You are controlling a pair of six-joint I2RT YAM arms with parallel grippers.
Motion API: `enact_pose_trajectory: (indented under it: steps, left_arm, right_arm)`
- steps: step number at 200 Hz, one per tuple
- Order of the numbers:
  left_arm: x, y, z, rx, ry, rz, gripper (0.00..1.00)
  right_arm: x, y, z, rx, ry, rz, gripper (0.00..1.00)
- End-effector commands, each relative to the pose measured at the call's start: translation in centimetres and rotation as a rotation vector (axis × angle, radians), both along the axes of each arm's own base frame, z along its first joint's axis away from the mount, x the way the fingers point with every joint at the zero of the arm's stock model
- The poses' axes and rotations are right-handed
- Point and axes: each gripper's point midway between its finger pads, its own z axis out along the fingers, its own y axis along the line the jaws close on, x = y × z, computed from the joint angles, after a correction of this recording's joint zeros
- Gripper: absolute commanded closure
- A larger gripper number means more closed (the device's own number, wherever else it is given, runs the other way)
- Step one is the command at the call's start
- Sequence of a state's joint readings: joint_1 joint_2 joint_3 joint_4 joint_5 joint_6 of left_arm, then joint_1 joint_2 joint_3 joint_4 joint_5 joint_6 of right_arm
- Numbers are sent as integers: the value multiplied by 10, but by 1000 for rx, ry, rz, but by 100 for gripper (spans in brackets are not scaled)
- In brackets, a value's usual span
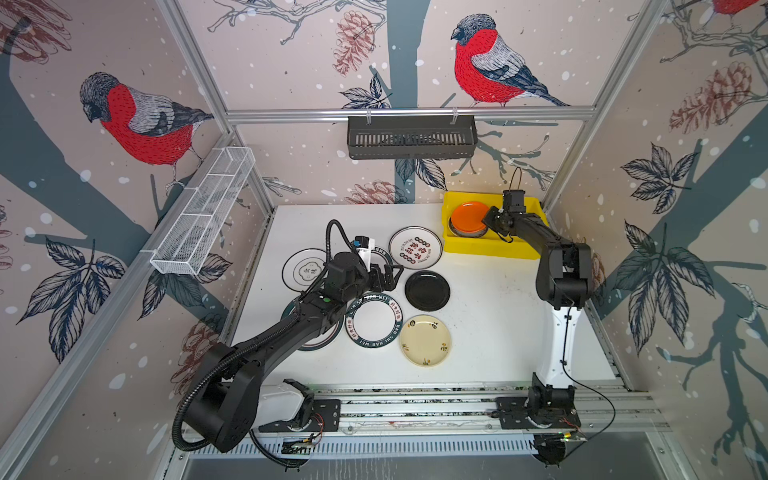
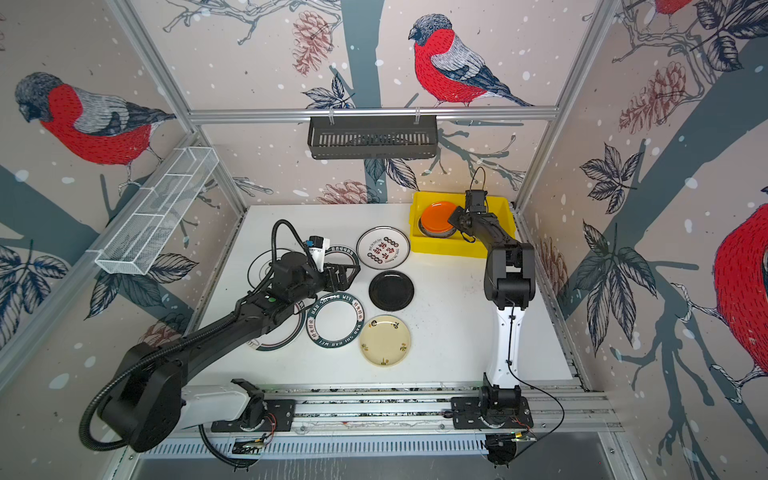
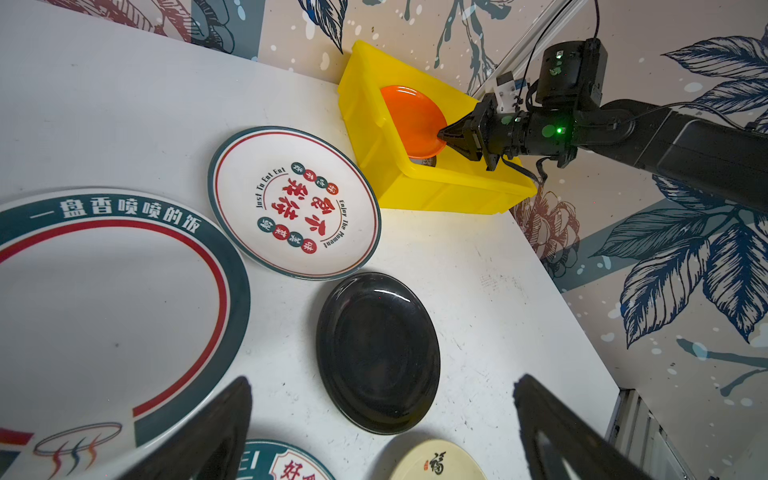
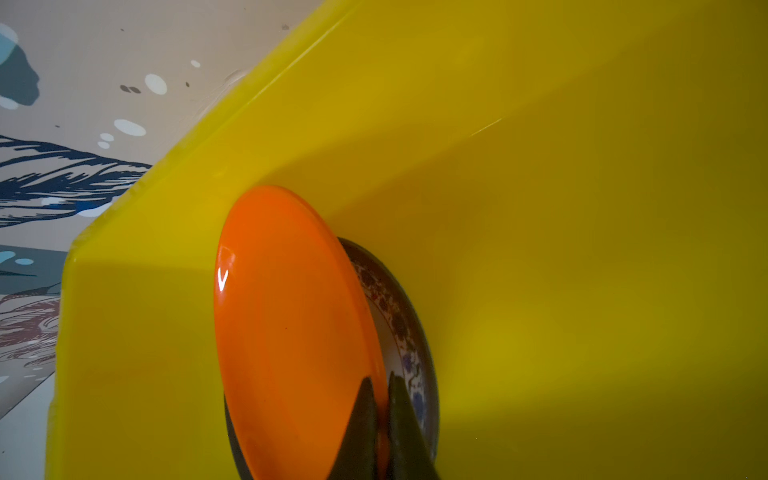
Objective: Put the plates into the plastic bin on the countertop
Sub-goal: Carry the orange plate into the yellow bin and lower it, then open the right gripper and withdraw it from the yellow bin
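The right pincer (image 4: 380, 378) is pressed together on the rim of a round glossy orange plate (image 4: 291, 324), with one finger on its upper face and one beneath. That plate hangs tilted inside the bright yellow rectangular plastic bin (image 4: 540, 208). Under it, on the bin's floor, lies a round white plate with a blue and red patterned rim (image 4: 405, 332); whether the two plates touch I cannot tell. The bin stands at the far right corner of the flat white matte table (image 1: 490, 324), close to the back wall.

The left pincer (image 3: 384, 379) is spread wide and holds nothing. It hovers above the middle of the table, well apart from the bin. The other plates lie flat on the table around it, all outside the bin:

- A large white plate with a dark green lettered rim and a red ring (image 3: 104, 311) sits partly beneath it.
- A round glossy black plate (image 3: 376, 353) is just ahead of its open jaws.
- A white plate with red characters and a thin green edge (image 3: 295, 203) lies between the black plate and the bin.
- A white plate with a broad dark green lettered band (image 1: 374, 320) and a cream plate with small Chinese characters (image 1: 425, 340) lie nearer the front.
- A white plate with a thin dark rim (image 1: 303, 268) lies at the left.
- Another green-rimmed plate (image 2: 284, 334) is mostly hidden under the left arm.
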State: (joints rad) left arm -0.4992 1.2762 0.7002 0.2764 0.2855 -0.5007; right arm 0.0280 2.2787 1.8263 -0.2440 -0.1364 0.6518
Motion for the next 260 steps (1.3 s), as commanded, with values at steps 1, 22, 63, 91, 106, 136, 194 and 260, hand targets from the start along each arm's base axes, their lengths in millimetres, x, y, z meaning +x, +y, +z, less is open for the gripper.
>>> enact_pose_trajectory:
  steps: [1, 22, 63, 91, 106, 136, 194, 260]
  left_arm:
    - [1, -1, 7, -9, -17, -3, 3]
    - [0, 0, 7, -11, -15, 0, 3]
    - [-3, 2, 9, -19, -22, 7, 3]
    - [-5, 3, 11, -24, -25, 3, 3]
    - [-6, 4, 10, -25, -22, 9, 3]
    - [-5, 9, 3, 2, -12, 30, 3]
    - [-10, 20, -12, -14, 20, 85, 3]
    - [-17, 31, -44, 41, 99, 149, 3]
  right_arm:
    - [1, 1, -2, -24, 14, 13, 84]
    - [-1, -3, 2, -44, 14, 5, 65]
    - [-6, 2, 30, -82, -22, 33, 29]
    - [-17, 4, 70, -153, -75, 33, 19]
    - [-30, 4, 98, -182, -122, 28, 15]
    - [-69, 8, 147, -160, -235, 38, 14]
    - [-179, 20, 165, -51, -328, 127, 13]
    - [-279, 46, 129, 122, -365, 260, 11]
